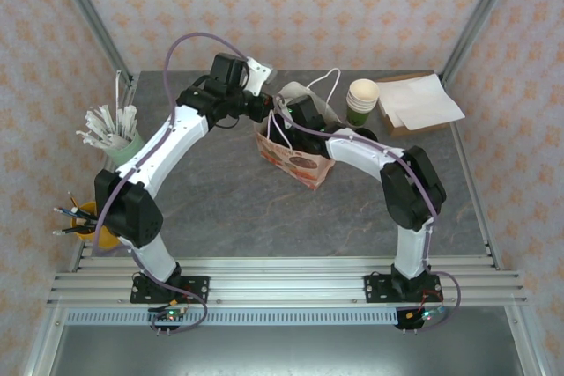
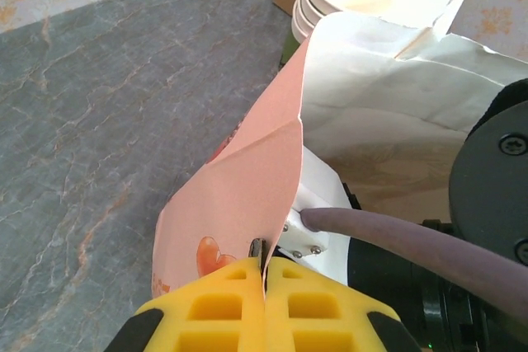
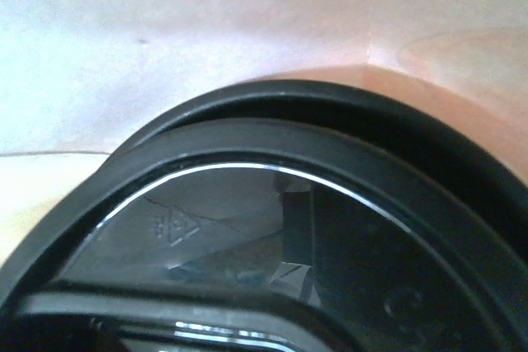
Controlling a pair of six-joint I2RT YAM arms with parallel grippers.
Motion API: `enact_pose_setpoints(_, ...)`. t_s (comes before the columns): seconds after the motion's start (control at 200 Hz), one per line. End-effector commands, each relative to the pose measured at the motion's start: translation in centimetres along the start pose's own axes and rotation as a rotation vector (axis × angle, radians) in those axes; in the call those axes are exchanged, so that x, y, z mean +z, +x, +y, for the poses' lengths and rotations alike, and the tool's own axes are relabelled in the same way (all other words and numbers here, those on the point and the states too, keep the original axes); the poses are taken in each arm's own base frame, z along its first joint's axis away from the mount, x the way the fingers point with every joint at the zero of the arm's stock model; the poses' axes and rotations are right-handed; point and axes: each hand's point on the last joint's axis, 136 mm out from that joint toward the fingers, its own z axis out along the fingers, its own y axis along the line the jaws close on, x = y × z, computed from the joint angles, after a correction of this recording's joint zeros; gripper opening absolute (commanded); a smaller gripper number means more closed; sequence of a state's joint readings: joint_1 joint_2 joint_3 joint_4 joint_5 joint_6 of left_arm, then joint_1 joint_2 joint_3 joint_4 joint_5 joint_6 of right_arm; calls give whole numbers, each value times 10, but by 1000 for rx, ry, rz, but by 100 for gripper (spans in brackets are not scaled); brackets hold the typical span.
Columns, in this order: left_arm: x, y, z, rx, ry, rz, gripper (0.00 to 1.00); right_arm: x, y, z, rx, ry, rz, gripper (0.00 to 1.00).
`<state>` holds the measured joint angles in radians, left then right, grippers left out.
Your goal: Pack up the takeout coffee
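Left gripper [image 2: 264, 268] pinched shut on far-left edge of paper bag [image 2: 247, 179], table centre. Right gripper [image 1: 286, 125] reaches into bag; jaw state cannot be told. Black lid [image 3: 247, 228] sits inside bag. Judged: lidded cup light, crushable, lid slippery; hold gently around wall, upright.

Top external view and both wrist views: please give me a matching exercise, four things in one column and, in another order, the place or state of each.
Things
1. left gripper
2. black lid
3. stack of green cups
4. mint cup with white sticks

Places or states
A. on the table's left side
B. shut on the paper bag's edge
C. behind the bag, to its right
D. close under the right wrist camera, paper wall behind it

Pairs: 1-B, 2-D, 3-C, 4-A
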<state>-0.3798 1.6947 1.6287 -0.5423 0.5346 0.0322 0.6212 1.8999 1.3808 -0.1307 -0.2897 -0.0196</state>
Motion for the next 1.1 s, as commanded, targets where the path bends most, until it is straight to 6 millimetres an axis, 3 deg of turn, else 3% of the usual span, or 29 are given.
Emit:
enact_pose_setpoints(0.0,-23,5,-18,-27,37,-50,0,-3,3,-7,3,17,-20,44)
enact_pose_setpoints(0.205,-48,19,-34,-25,-12,-234,0,-21,13,-7,-73,33,-53,43)
enact_pose_setpoints(0.33,-53,27,-32,-18,-43,-244,0,-30,7,15,-193,-18,-79,43)
enact_pose_setpoints(0.485,-56,25,-29,-22,-75,-299,0,-30,18,42,-376,-46,-53,42)
enact_pose_setpoints(0.58,-54,43,-20,-29,-124,-300,0,-28,27,49,-422,-22,-60,42)
enact_pose_setpoints(0.726,-53,77,-13,-46,-161,-268,0,-22,39,42,-399,24,-60,42)
enact_pose_setpoints(0.871,-57,78,-19,-56,-128,-275,0,-10,55,35,-422,41,-41,43)
enact_pose_setpoints(1.016,-55,81,-23,-87,-101,-273,0,-7,38,44,-431,16,-107,45)
enact_pose_setpoints(1.096,-53,83,-24,-86,-90,-264,0,2,42,45,-436,-5,-92,45)
